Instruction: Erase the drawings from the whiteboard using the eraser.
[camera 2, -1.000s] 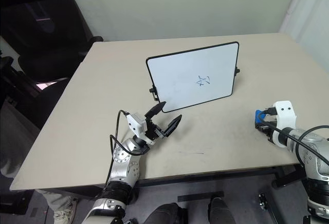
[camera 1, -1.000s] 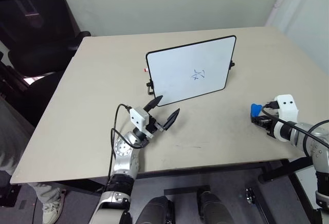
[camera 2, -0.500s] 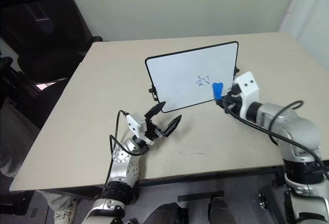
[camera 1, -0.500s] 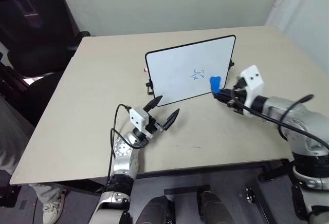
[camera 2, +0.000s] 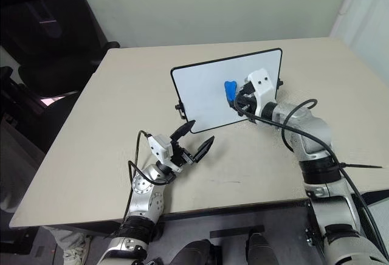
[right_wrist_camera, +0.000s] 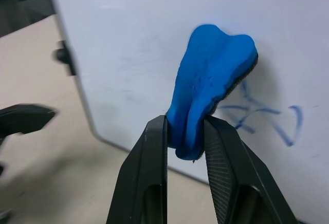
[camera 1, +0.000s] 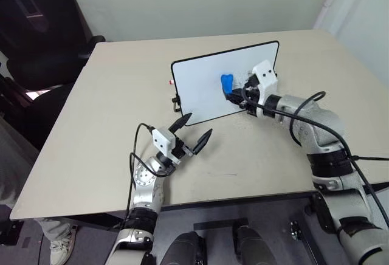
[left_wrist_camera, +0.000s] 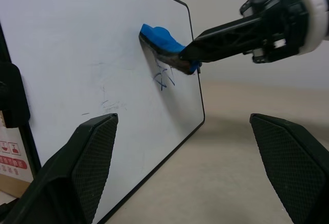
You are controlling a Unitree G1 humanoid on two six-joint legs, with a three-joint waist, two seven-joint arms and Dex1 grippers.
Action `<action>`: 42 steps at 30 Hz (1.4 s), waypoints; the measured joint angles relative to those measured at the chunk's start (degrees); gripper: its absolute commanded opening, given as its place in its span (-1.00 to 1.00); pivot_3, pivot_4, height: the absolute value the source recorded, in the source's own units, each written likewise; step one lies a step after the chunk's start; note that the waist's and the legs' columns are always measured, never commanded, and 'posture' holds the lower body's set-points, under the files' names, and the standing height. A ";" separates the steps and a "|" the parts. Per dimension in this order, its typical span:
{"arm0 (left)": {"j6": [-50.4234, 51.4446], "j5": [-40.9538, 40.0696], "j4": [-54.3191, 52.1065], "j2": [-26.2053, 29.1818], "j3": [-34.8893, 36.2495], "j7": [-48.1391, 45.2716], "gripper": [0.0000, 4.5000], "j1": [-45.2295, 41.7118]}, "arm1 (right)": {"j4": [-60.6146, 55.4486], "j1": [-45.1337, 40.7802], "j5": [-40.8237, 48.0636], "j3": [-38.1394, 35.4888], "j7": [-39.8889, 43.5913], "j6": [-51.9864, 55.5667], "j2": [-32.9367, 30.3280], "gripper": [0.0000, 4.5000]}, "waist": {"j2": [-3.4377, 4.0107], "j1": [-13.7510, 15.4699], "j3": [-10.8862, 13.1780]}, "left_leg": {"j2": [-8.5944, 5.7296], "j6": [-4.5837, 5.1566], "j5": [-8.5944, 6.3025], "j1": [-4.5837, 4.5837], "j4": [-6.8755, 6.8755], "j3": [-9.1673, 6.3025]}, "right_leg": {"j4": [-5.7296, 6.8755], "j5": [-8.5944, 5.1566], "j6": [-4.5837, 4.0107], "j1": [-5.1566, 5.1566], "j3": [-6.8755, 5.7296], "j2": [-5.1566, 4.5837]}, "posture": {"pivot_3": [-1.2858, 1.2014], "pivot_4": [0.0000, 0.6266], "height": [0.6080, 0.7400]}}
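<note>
Whiteboard point(camera 1: 206, 82) stands near-upright on the counter point(camera 1: 109, 113), propped so its white face tilts toward the robot; that makes the face reachable by a hand coming in roughly level.

Right hand point(right_wrist_camera: 186, 131) is clamped on the eraser point(camera 1: 226, 84), both fingers pinching its lower end so the block bulges and its felt edge projects past the fingertips. Judged reason: a narrow pinch leaves the wiping face free to meet the board. Eraser sits against the whiteboard face, just beside the drawings point(right_wrist_camera: 267, 121), partly overlapping their upper strokes. Blue scribble is largely intact, so the wipe has barely started.

Left hand point(camera 1: 193, 132) hovers over the counter just in front of the whiteboard's lower corner, fingers spread, gripping nothing. Probably parked there to steady the board if it slides under wiping pressure.

Risk: pushing hard on a propped board could tip it backward.
</note>
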 measured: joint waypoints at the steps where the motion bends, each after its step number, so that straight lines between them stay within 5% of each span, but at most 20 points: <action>1: 0.00 0.01 -0.22 0.13 0.00 0.09 1.00 0.17 | 1.32 -0.12 -0.11 -0.03 0.22 -0.36 0.44 -0.55 | 0.00 -0.03 0.00 | 0.00 -0.04 -0.02 0.00 0.00 0.00 | 0.00 -0.01 -0.02 0.01 0.00 0.00 | 0.03 -0.52 0.79; 20: -0.03 0.02 -0.87 0.96 -0.01 1.35 1.00 0.45 | 5.60 1.28 -3.92 2.28 3.80 2.82 1.72 -0.55 | 0.00 -0.12 0.00 | 0.07 -0.26 0.06 -0.30 -0.02 0.00 | 0.06 0.04 -0.20 -0.11 -0.07 0.02 | 0.03 -0.52 0.79; 33: -0.06 -0.06 -1.51 1.18 0.02 1.45 1.00 0.74 | 7.97 -4.23 -1.12 -7.49 3.66 0.30 3.84 -0.55 | -0.06 -0.21 0.04 | 0.10 -0.31 0.11 -0.43 -0.02 0.00 | 0.08 0.09 -0.29 -0.27 -0.09 0.04 | 0.03 -0.52 0.79; 42: -0.06 -0.09 -1.73 1.13 0.00 1.37 1.00 0.92 | 8.00 -1.82 -1.23 -5.31 3.57 5.41 4.29 -0.55 | -0.06 -0.25 0.04 | 0.12 -0.32 0.11 -0.43 -0.02 0.00 | 0.09 0.07 -0.30 -0.27 -0.13 0.05 | 0.03 -0.52 0.79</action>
